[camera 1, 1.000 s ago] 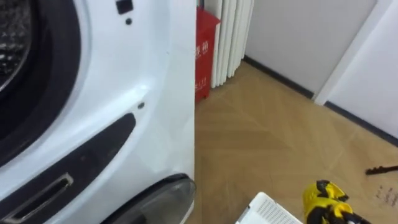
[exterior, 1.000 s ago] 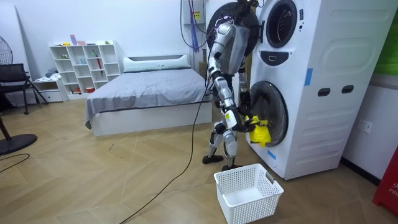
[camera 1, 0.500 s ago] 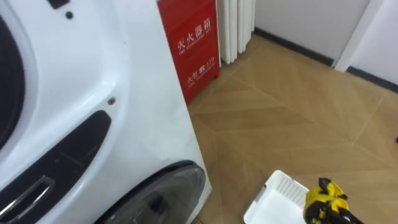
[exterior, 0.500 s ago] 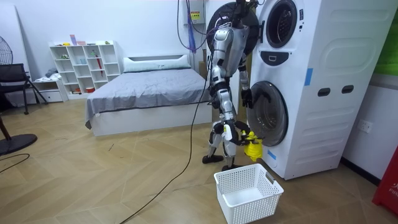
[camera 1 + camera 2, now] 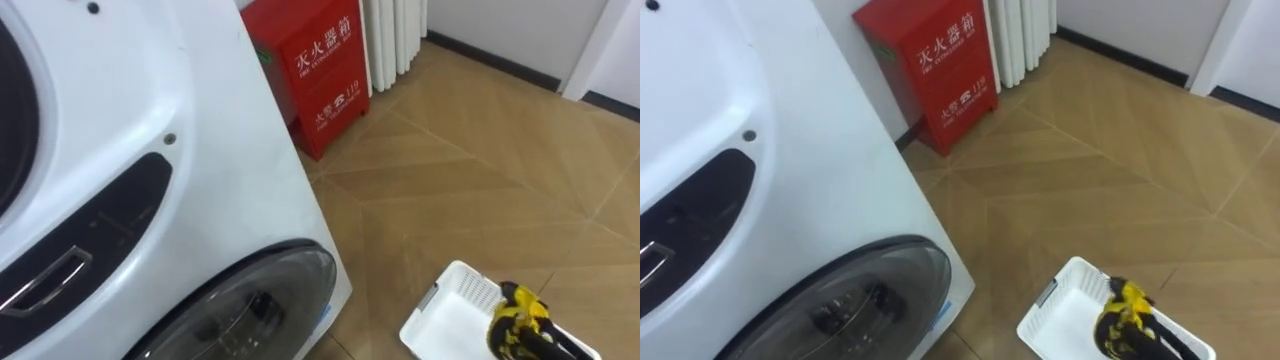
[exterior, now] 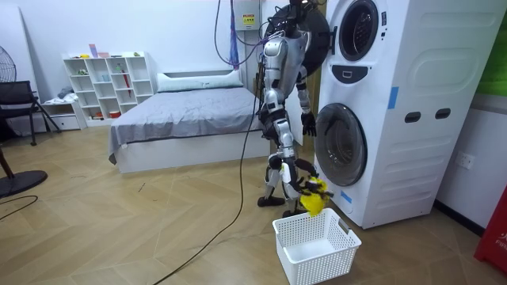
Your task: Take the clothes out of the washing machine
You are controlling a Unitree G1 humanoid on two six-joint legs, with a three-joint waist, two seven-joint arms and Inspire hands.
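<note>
I am holding the yellow garment (image 5: pixel 512 315) over the white basket (image 5: pixel 440 318), my right hand (image 5: pixel 550 346) fingers clamped on it, and am aiming low over the basket's middle before loosening.

- Bright, even indoor light; shadows on the wooden floor (image 5: pixel 480 170) are soft.
- Soft sheen on the white washing machine (image 6: pixel 412 158); faint reflections in its dark glass door (image 5: pixel 250 310).
- The yellow garment (image 5: pixel 515 318) reads vivid against the white basket (image 5: pixel 440 318).
</note>
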